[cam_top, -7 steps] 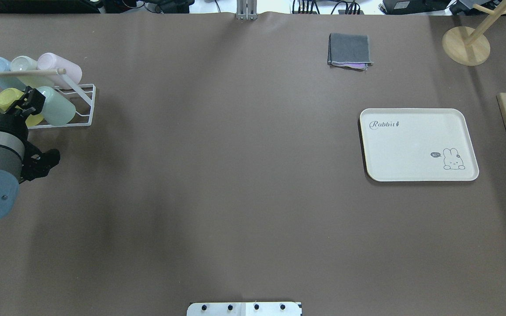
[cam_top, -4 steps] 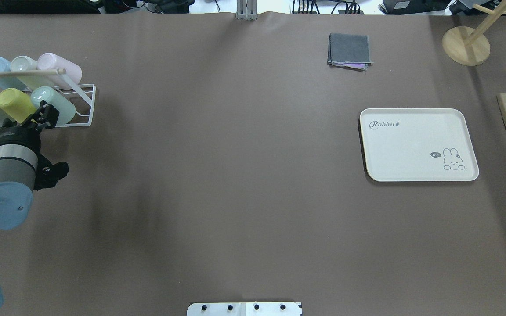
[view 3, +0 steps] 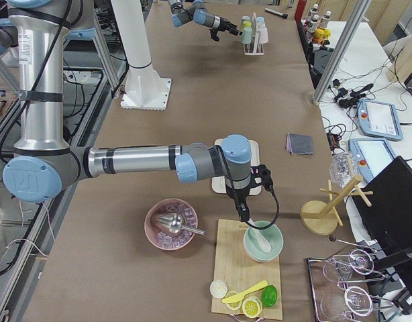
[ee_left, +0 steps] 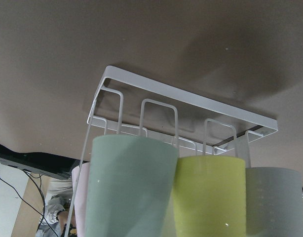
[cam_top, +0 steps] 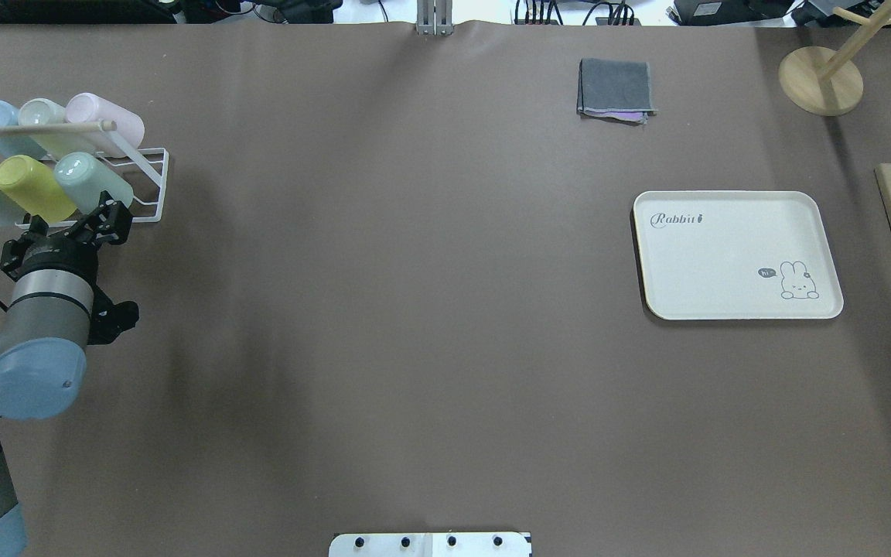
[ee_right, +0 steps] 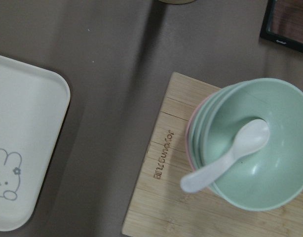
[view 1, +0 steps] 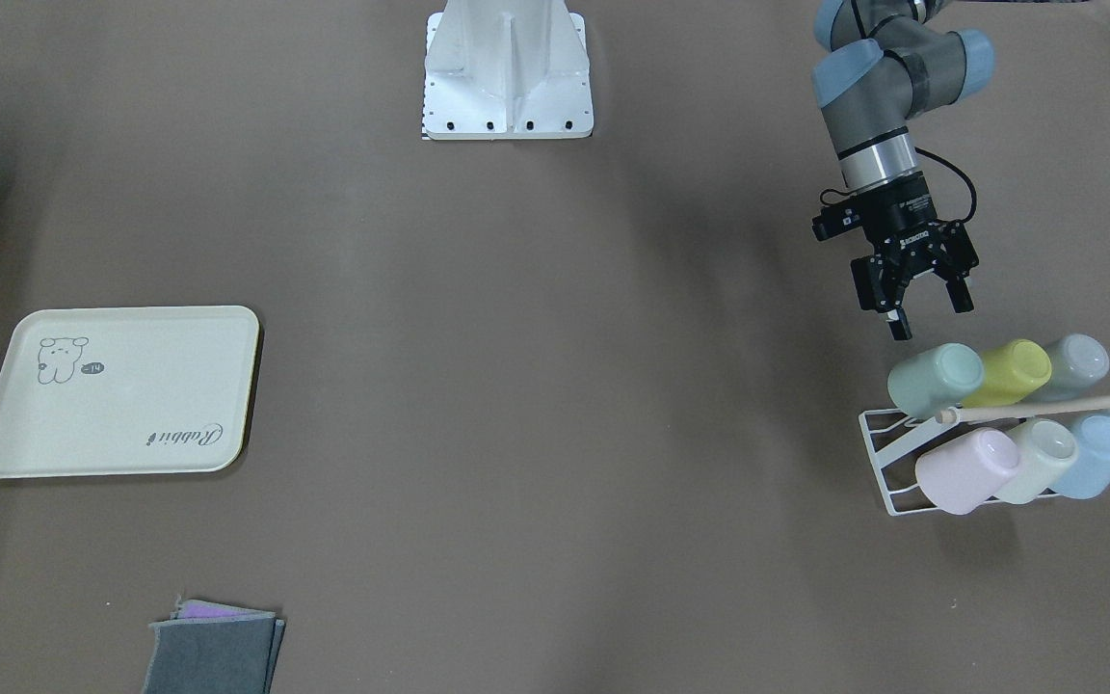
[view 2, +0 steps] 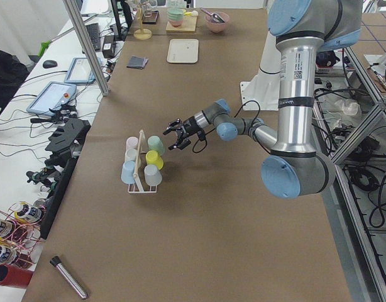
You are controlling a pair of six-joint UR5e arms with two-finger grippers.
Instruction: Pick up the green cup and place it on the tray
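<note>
At the worktop's (cam_top: 414, 309) left end, nearest the robot, the left claw (view 1: 929, 313) hangs spread wide and empty. It sits just short of the green cup (view 1: 936, 379) at its 12 o'clock in the overhead view, likely so the fingers can straddle the tumbler. The cup leans base-outward on the white rack (view 1: 887, 453), touching the yellow cup (view 1: 1006, 371), so a grasp needs care. Well apart at 3 o'clock lies the tray (cam_top: 735, 255). Beyond it, the right claw (view 3: 247, 216) hovers over a bowl (ee_right: 284, 148); I cannot tell whether it is clenched.
</note>
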